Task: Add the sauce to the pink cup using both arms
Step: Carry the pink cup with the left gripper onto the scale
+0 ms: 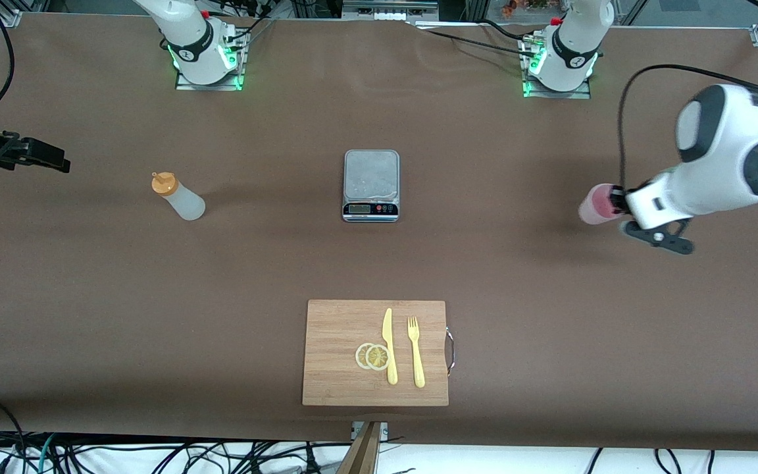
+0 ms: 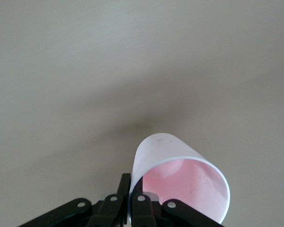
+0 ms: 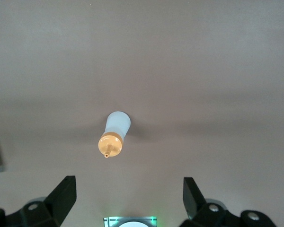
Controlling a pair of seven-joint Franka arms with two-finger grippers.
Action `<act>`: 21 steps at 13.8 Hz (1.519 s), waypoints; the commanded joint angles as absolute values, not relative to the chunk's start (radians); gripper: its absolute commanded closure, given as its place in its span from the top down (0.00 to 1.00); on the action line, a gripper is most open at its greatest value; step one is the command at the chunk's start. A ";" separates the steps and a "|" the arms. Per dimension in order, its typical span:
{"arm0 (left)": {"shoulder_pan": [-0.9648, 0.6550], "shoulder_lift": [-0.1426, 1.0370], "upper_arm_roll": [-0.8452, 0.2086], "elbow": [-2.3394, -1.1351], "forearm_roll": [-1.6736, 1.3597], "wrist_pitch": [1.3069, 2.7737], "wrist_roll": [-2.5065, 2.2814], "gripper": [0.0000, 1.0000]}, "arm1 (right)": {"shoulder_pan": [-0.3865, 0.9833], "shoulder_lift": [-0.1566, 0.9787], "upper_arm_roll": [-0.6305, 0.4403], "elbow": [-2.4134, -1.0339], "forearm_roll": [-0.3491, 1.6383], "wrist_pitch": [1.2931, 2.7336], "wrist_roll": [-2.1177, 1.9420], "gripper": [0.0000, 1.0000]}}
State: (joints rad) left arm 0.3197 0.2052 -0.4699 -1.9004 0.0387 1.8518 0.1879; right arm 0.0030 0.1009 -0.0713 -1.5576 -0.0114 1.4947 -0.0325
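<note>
Pink cup clamped in left fingers | sauce unlabelled | right fingers apart

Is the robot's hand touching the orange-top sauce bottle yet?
Apart. In the right wrist view the right gripper has open fingers, and bare table shows between them and the sauce bottle. The front view shows that gripper well off from the standing bottle.
</note>
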 commanded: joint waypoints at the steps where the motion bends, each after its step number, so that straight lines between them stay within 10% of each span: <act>1: 0.228 0.310 -0.537 -1.822 -0.003 1.828 0.086 0.00 | -0.002 0.107 -0.067 -1.540 -0.018 1.482 -0.023 1.00; 9: -0.231 0.498 -0.532 -1.713 -0.060 2.083 -0.631 0.00 | -0.002 0.109 -0.067 -1.540 -0.015 1.482 -0.023 1.00; 21: -0.377 0.592 -0.525 -1.753 -0.005 2.195 -0.854 0.05 | -0.008 0.173 -0.072 -1.545 -0.026 1.479 -0.024 1.00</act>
